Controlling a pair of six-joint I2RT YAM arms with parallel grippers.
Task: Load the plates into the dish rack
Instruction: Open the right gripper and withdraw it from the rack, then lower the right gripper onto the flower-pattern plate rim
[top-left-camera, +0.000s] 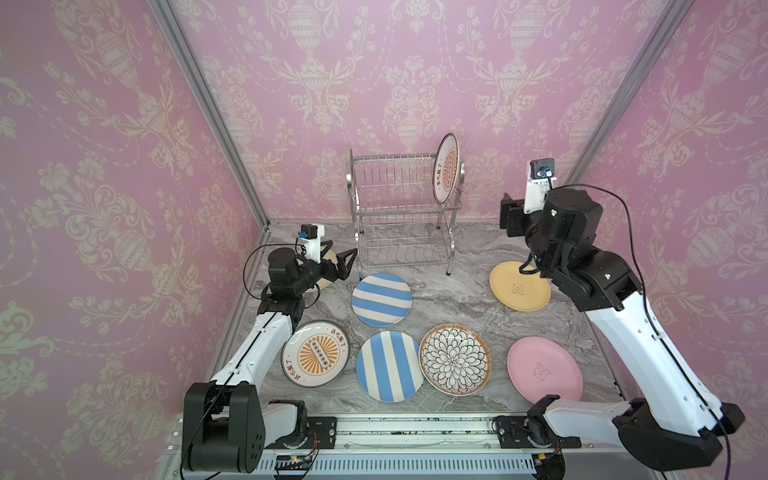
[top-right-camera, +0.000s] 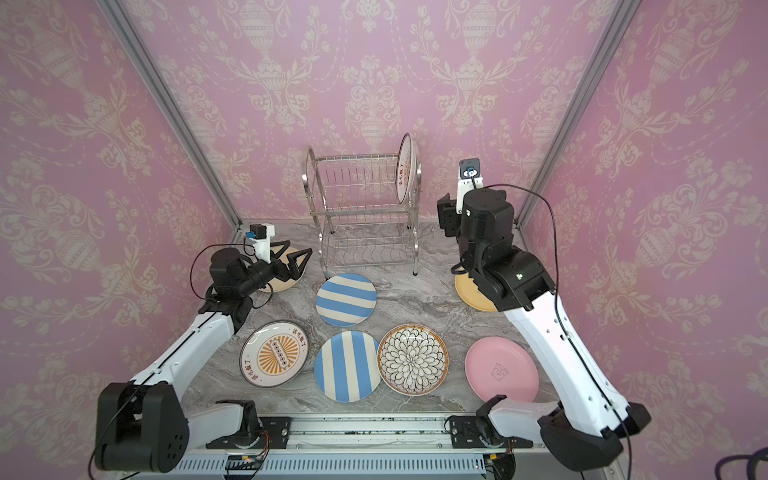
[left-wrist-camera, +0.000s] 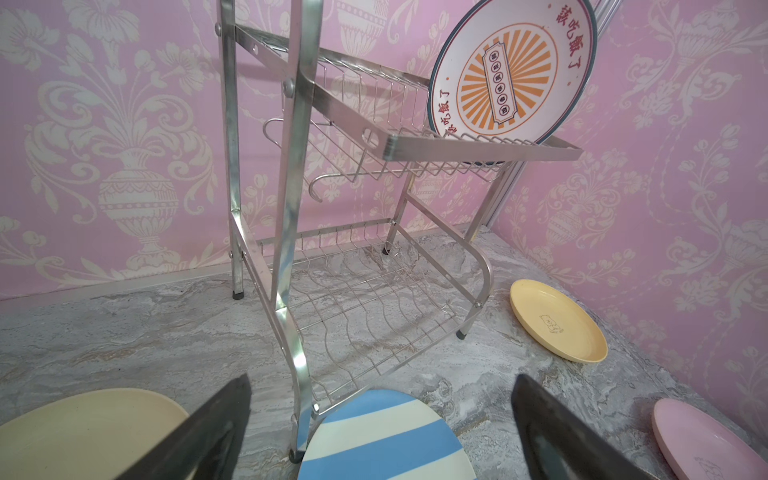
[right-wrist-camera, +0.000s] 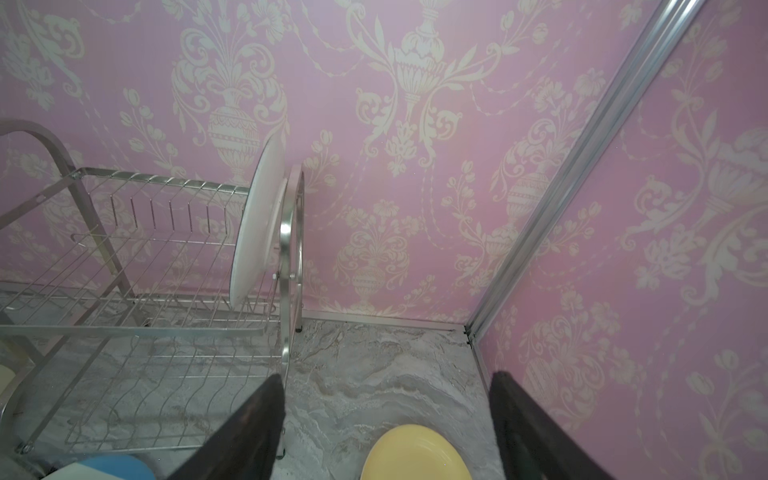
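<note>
I find the table (top-left-camera: 457, 299) carrying everything. The rack (top-left-camera: 401, 210) stands at the middle of the back edge. One sunburst plate (top-left-camera: 446, 168) stands on edge in the rack's top tier, at its right end. Seven plates lie flat on the table. The pink plate (top-left-camera: 544, 370) is at the front right corner and the yellow plate (top-left-camera: 515, 291) is near the right edge, beside the rack. The petal plate (top-left-camera: 455, 359) and front striped plate (top-left-camera: 389, 365) sit at the front middle; their rims meet, touching or overlapping I cannot tell. The rear striped plate (top-left-camera: 381, 299) lies just before the rack's left front leg. The flat sunburst plate (top-left-camera: 314, 354) is toward the front left, and the cream plate (top-right-camera: 286, 284) is near the back left corner. The left gripper (top-left-camera: 343, 249) hangs over the cream plate, jaws spread and gripping nothing. The right gripper (right-wrist-camera: 387, 376) is raised right of the rack, jaws likewise spread and clear of every plate.
</note>
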